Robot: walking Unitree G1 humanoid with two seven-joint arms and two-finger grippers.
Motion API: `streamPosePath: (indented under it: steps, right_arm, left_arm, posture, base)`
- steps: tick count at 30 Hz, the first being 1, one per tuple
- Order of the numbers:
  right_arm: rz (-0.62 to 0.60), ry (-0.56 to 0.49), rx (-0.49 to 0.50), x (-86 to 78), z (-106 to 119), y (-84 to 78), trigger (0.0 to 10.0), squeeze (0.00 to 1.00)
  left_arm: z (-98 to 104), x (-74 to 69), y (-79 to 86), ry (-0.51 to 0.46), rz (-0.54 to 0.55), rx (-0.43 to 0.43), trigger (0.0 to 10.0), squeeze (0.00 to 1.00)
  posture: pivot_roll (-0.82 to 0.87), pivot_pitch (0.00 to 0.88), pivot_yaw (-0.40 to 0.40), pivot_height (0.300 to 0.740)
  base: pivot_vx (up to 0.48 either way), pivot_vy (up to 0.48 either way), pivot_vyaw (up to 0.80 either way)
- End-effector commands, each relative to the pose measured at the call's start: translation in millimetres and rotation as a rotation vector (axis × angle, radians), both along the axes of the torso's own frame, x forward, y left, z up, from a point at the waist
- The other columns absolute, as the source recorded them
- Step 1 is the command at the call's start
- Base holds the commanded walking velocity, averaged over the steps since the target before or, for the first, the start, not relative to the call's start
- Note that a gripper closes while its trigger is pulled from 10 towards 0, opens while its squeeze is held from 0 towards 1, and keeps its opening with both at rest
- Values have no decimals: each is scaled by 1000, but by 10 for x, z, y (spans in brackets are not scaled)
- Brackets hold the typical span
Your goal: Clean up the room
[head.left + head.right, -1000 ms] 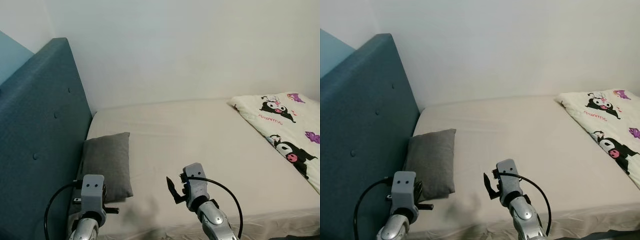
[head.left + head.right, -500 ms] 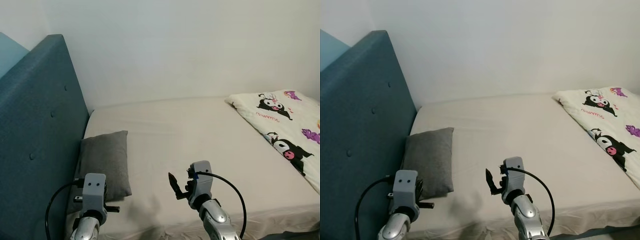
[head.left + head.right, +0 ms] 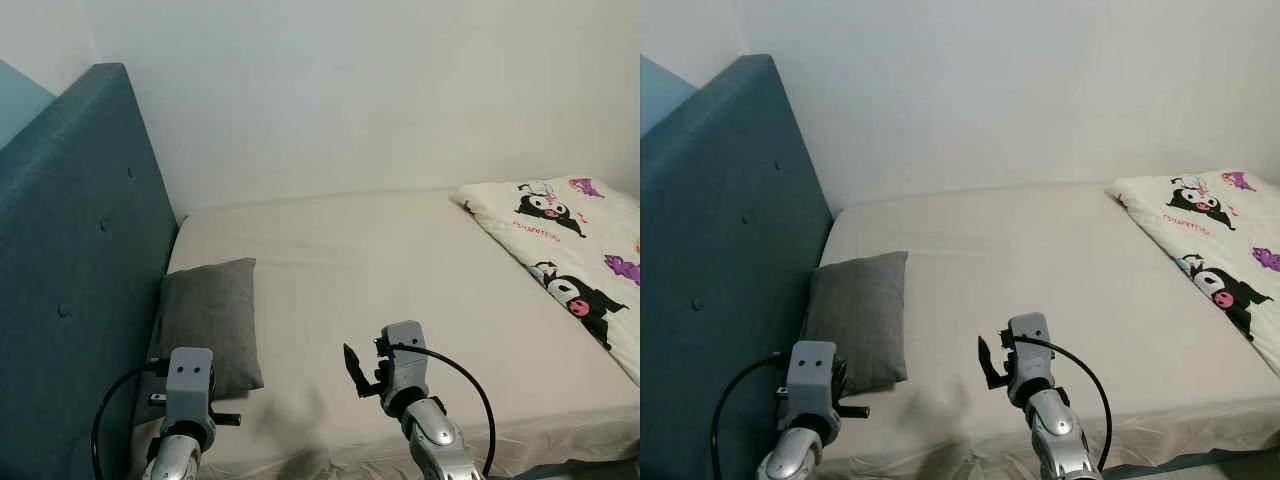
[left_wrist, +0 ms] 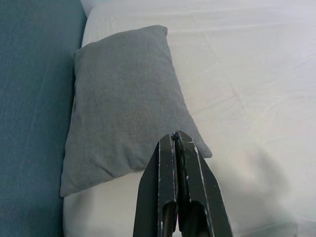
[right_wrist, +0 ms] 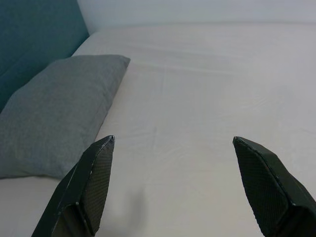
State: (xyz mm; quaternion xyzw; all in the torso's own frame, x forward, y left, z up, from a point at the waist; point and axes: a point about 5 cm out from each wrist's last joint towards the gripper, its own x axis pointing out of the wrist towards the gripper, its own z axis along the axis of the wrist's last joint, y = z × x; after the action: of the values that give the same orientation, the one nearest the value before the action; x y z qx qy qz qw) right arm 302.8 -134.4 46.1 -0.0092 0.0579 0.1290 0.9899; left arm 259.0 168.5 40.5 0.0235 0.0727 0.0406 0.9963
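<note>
A grey pillow (image 3: 208, 322) lies on the bed (image 3: 380, 270) beside the teal headboard (image 3: 70, 260). The pillow (image 4: 123, 98) shows close in the left wrist view. My left gripper (image 4: 176, 137) is shut with nothing in it, held well above the bed just short of the pillow's near corner. My right gripper (image 5: 173, 182) is open over bare sheet near the bed's front edge, with the pillow (image 5: 54, 108) off to its left. A white blanket with cartoon prints (image 3: 570, 270) covers the right end of the bed.
A white wall (image 3: 380, 90) runs behind the bed. The beige sheet between pillow and blanket is flat and bare. The headboard rises tall along the left side.
The camera has shifted slightly, so the whole scene sits a little differently. My right gripper has moved a little to the right. The left gripper holds still.
</note>
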Motion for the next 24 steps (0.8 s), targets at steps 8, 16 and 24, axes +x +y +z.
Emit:
streamPosePath:
  steps: [8, 16, 24]
  right_arm:
    - [-17, 13, 8, -31, -29, 12, 10000, 0]
    - [-22, 14, -42, -44, -65, 6, 10000, 0]
    - [-33, 32, -25, -23, -62, 12, 10000, 0]
  left_arm:
    - [-55, -76, 13, 19, -6, -6, 10000, 0]
    - [-77, -99, 58, 24, 20, -12, 10000, 0]
    - [-120, -101, 57, 79, 30, -29, 10000, 0]
  posture:
    - [20, 127, 10, 740]
    - [33, 129, 2, 740]
    - [32, 133, 3, 740]
  base:
    - [0, 0, 0]
    - [0, 0, 0]
    - [0, 0, 0]
